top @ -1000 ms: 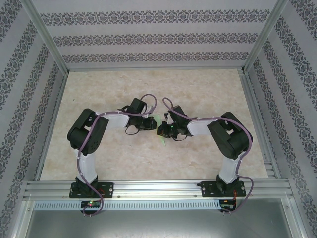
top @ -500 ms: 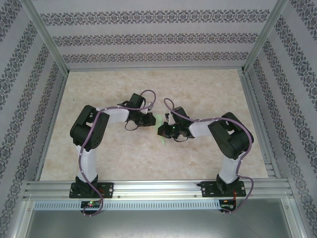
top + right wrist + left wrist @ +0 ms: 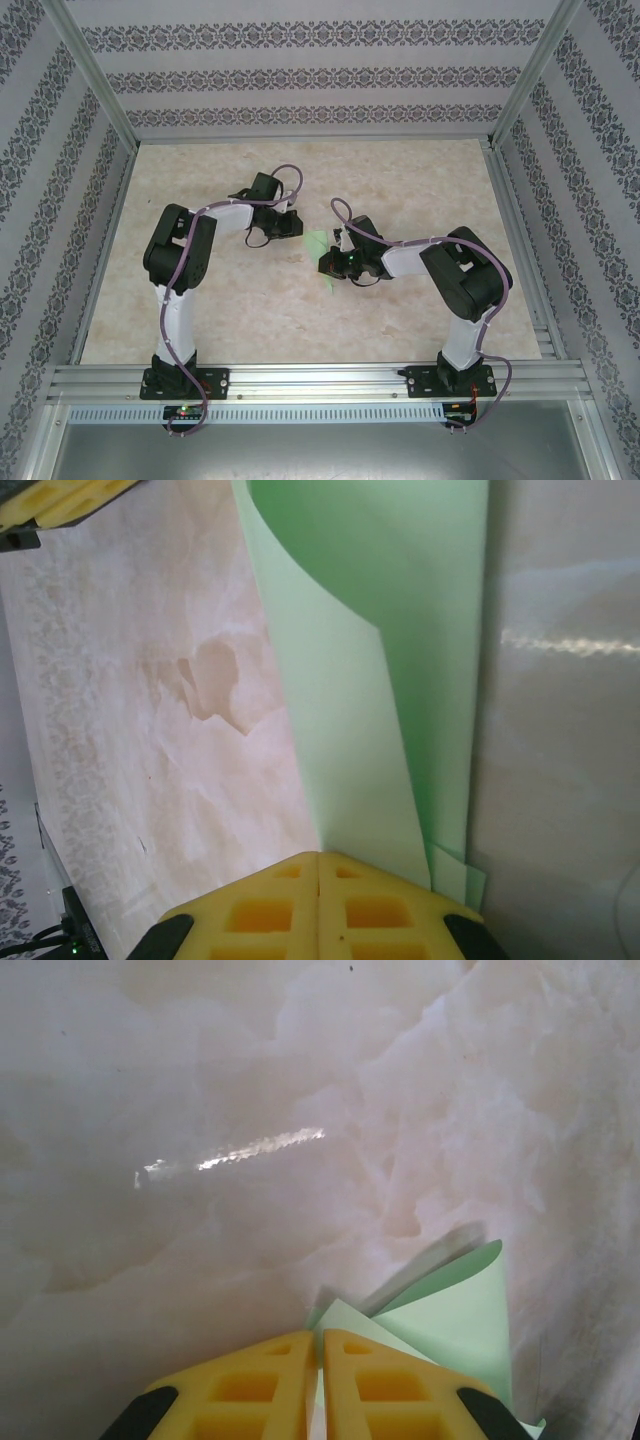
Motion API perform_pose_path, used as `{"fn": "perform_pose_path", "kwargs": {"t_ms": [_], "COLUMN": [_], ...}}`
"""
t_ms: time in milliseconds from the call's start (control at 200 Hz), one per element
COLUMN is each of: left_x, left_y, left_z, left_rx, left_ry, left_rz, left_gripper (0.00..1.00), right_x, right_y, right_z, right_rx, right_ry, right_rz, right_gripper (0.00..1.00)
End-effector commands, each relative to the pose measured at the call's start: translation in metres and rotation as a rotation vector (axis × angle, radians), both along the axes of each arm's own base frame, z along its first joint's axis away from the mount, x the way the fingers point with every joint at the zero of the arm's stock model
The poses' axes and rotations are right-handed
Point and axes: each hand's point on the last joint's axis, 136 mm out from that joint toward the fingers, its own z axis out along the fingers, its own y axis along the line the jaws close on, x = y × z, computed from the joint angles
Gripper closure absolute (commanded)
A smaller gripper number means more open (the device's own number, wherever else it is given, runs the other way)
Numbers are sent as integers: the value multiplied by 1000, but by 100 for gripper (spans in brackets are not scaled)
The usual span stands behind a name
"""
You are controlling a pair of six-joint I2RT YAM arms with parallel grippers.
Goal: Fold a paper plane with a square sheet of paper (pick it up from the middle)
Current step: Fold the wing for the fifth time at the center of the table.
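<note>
Right claw point(image 3: 320, 856) pinched tight on the sheet of paper point(image 3: 400, 680), yellow fingers point(image 3: 255, 915) pressed flat together with the pale mint-green paper caught at their tips. From the right wrist view: sheet partly folded, one layer over another, a long straight edge running away from the tips, the far portion curling up off the desk point(image 3: 420, 180) in a soft bend, a small corner of a lower layer peeking out just right of the fingertips.

Left claw point(image 3: 320, 1334) slightly open, a narrow gap between its two yellow fingers point(image 3: 250, 1385), nothing plainly gripped. In its own wrist view, a pointed green flap just beyond and to the right of the tips, contact there impossible to judge. In the right wrist view, that same left claw at the upper left corner, bare marbled desk between it and the sheet's nearest edge.

Seen from above: left arm point(image 3: 180, 260) and right arm point(image 3: 465, 275) bent inward toward the middle of the cream marbled desk, claws facing each other, the paper a small green patch between them, close against the right claw and apart from the left. Purple cables point(image 3: 300, 195) looped along both arms. Patterned wallpaper point(image 3: 300, 80) on three sides, aluminium rail point(image 3: 320, 378) along the near edge.
</note>
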Motion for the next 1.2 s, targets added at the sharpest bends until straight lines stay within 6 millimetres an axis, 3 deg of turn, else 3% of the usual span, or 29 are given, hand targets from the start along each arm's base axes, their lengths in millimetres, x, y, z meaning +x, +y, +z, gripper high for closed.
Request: {"fn": "perform_pose_path", "kwargs": {"t_ms": [0,135,255,400,490,699,929,1064,1199], "left_x": [27,30,26,7,-11,-51,-61,-65,-64], "left_y": [41,41,29,15,2,-35,-58,-62,-54], "left_z": [-22,-12,23,68,76,55,30,15,-2], "left_rx": [178,181,80,-45,-112,-133,-125,-95,-36], "left_ry": [-42,-49,-103,-181,-174,-97,-35,0,22], "left_rz": [83,91,81,65,34,-74,-112,-129,-107], "left_gripper": [87,87,86,86,86,87,89,89,89], "right_x": [-68,-66,-66,-67,-67,-68,-69,-68,-71], "right_y": [-77,-75,-74,-75,-75,-76,-76,-76,-78], "right_z": [-83,-82,-81,-82,-82,-84,-85,-85,-87], "right_rx": [-349,-347,-346,-348,-350,-354,-357,-358,-365], "right_ry": [281,278,276,279,279,284,288,287,292], "right_rz": [-48,-45,-45,-44,-43,-43,-42,-42,-42], "right_gripper": [94,93,93,93,94,94,94,94,94]}}
